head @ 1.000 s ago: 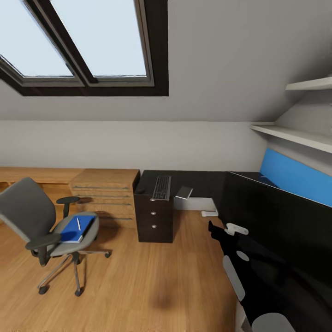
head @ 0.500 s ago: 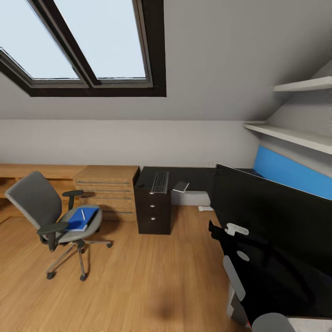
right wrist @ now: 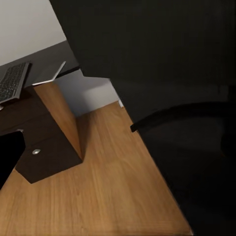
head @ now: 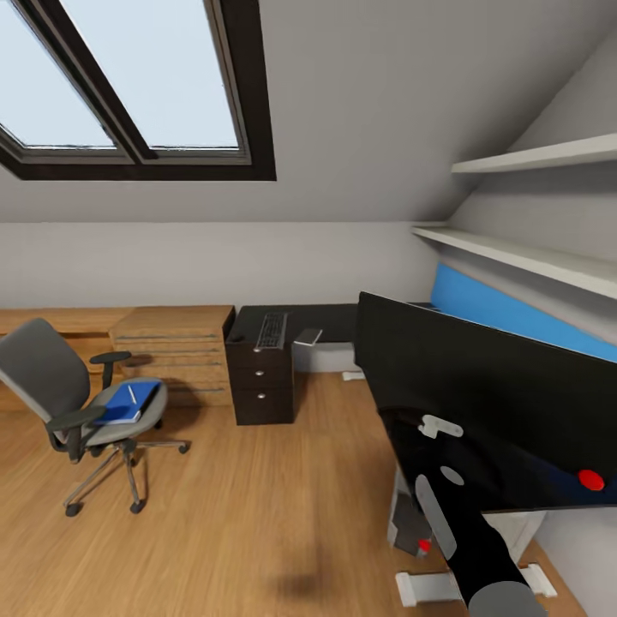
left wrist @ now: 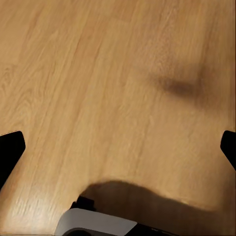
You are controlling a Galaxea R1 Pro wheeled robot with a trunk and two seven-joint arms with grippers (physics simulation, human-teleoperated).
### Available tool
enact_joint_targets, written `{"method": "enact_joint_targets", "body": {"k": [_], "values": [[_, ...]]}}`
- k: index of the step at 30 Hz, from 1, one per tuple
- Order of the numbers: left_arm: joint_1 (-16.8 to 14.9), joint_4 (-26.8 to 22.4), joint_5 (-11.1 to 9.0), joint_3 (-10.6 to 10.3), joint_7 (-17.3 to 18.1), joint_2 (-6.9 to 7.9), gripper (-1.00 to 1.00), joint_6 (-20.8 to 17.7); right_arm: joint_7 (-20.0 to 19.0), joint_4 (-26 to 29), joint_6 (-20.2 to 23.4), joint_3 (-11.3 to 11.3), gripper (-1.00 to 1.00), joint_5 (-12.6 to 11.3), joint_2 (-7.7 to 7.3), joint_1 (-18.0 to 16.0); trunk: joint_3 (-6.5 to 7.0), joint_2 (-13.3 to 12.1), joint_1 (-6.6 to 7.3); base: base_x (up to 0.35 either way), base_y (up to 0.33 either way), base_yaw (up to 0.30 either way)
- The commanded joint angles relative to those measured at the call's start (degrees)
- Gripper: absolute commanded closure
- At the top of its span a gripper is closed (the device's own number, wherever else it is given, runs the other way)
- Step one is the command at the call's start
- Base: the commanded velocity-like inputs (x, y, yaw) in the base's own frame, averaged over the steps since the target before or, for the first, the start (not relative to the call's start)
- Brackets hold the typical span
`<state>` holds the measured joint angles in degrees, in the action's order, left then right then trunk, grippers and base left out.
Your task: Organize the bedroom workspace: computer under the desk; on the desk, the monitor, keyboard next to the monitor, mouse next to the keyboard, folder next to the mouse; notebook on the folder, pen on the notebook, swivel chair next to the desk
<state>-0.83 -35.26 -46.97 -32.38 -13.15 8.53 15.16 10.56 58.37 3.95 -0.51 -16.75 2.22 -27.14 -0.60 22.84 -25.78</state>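
The view has been swung rightward: the monitor (head: 480, 403) is on the worktop, the right pincer's grip hidden; the left pincer (left wrist: 118, 147) is spread wide.

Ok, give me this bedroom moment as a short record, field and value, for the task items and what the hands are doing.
swivel chair: on the wooden floor, apart from the desk
folder: blue, lying on the chair seat
pen: on top of the folder stack
keyboard: on the desk, above the black drawers
notebook: grey, on the desk beside the keyboard
monitor: close to the camera, screen dark, standing on the desk in front of the right arm
computer: on the floor below the monitor, partly hidden
left hand: open, over bare floor
right hand: state cannot be told
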Motion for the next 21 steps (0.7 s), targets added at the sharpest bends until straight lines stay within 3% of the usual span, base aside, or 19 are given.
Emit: {"method": "enact_joint_targets", "body": {"k": [1,10,17,21], "values": [[0.0,-0.1,-0.4,-0.5,-0.5,0.09,-1.0,0.3,0.2,0.1,0.3,-0.1,-1.0,-0.3,0.01,0.0,-0.06,0.1,0.0,-0.265,-0.223,-0.263],[0.0,-0.1,-0.4,-0.5,-0.4,0.09,-1.0,0.2,0.2,-0.4,-0.1,-0.2,-1.0,-0.3,-0.02,0.0,-0.06,0.1,0.0,-0.208,-0.219,-0.267],[0.0,0.8,-0.4,-0.5,-0.4,0.09,-1.0,0.2,0.2,-1.0,-1.8,-0.3,-1.0,-0.3,-0.1,0.0,-0.06,0.1,0.0,-0.01,-0.284,-0.261],[0.0,0.8,-0.4,-0.5,-0.4,0.09,-1.0,0.2,0.2,-2.1,-3.6,-0.3,-1.0,-0.3,-0.11,0.0,-0.06,0.1,0.0,0.0,-0.302,-0.08]]}}
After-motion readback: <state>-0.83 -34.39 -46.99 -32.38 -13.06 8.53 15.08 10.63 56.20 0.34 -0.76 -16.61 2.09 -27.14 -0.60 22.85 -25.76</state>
